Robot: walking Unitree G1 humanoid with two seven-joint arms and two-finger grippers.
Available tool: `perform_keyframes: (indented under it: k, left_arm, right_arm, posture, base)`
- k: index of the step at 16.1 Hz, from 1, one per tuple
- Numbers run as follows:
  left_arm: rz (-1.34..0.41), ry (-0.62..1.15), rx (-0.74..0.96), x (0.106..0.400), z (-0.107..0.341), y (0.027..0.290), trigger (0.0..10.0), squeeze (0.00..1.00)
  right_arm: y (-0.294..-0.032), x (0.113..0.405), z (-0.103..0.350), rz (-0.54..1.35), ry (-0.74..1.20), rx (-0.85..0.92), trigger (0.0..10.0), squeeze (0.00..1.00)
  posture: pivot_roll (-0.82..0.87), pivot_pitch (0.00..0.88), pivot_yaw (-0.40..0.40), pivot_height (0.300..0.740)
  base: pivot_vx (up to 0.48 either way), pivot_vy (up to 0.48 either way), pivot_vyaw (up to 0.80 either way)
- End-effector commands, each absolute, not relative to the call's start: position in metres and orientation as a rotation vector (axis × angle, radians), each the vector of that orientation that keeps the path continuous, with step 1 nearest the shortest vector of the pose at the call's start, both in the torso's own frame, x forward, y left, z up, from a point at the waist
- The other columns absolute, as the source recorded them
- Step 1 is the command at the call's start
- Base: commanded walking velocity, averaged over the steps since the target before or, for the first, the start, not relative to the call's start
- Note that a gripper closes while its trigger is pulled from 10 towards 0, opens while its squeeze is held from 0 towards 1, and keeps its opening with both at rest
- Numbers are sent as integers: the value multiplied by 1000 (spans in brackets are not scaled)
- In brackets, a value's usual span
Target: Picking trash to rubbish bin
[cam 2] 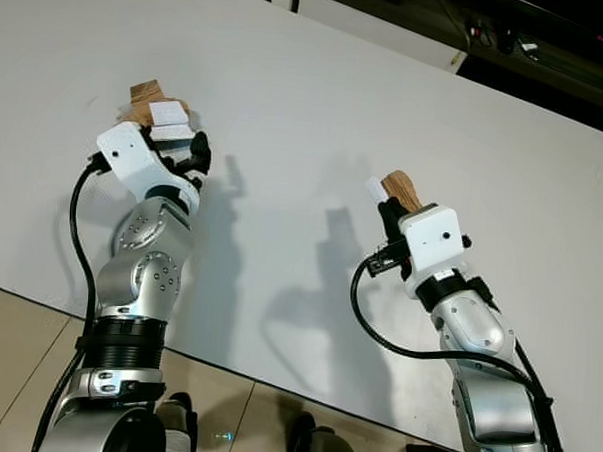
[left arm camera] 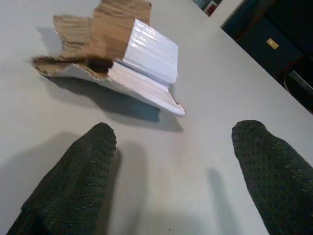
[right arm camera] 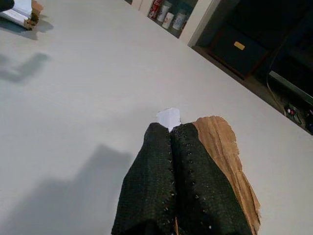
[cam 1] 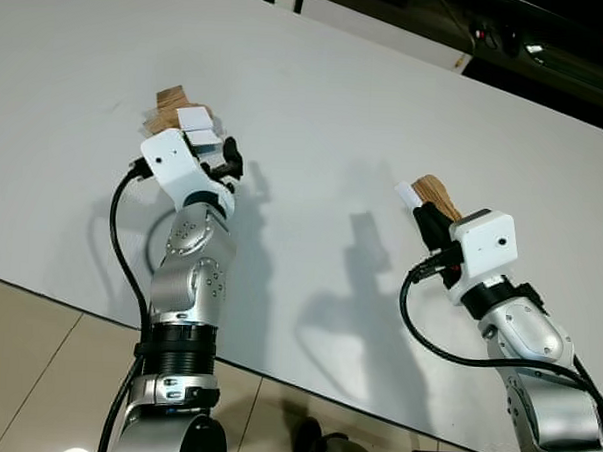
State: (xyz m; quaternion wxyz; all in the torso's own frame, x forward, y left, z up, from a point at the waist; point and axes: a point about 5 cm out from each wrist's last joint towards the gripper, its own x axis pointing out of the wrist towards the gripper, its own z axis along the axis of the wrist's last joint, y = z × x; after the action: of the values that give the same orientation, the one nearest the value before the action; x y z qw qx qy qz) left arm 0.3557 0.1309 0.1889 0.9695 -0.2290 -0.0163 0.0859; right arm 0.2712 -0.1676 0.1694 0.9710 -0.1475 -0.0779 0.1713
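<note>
Two pieces of trash are dealt with at once on the white table (cam 1: pixel 317 97). The right tool (right arm camera: pixel 172 147) is pressed together on a torn strip of brown cardboard (right arm camera: pixel 226 161), white on one face, and the strip is held raised above the table, as its shadow on the surface beneath suggests; it seems to be kept aloft so that it can be carried off without dragging. The left tool (left arm camera: pixel 171 147) is spread, its two black fingers (left arm camera: pixel 83 161) set wide apart and pointed at a second scrap, a crumpled piece of white-faced cardboard (left arm camera: pixel 132 54) with a ragged brown edge, which lies on the table just beyond the fingertips and is not yet touched. The wide spread is judged to be chosen because the scrap is bulky and folded, so a broad opening is needed to straddle it. In the head views the left arm (cam 1: pixel 189 271) is reached further across the table than the right. No rubbish bin can be made out, so the step in hand is judged to be gathering, with the carrying and dropping yet to be done.
</note>
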Motion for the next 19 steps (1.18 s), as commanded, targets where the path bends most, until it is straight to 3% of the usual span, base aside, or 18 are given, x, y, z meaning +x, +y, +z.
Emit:
perform_keyframes:
  k: [1, 10, 11, 19]
  left_arm:
    - [155, -11, -487, 354, 184, 124, 10000, 1000]
    - [169, -2, -509, 361, 168, 130, 10000, 965]
    - [173, -11, -504, 363, 167, 131, 10000, 0]
    - [210, -41, -544, 374, 165, 137, 10000, 0]
  right_arm:
    - [-170, 268, 168, 348, -152, -309, 10000, 0]
    - [-180, 259, 171, 365, -130, -331, 10000, 0]
    - [-181, 257, 171, 372, -124, -334, 10000, 0]
    - [-190, 245, 171, 363, -87, -355, 10000, 0]
  posture:
    - [196, 233, -172, 740]
    - [142, 245, -217, 740]
    - [134, 246, -222, 740]
    - [81, 244, -238, 740]
  base:
    - [0, 0, 0]
    - [0, 0, 0]
    - [0, 0, 0]
    - [0, 0, 0]
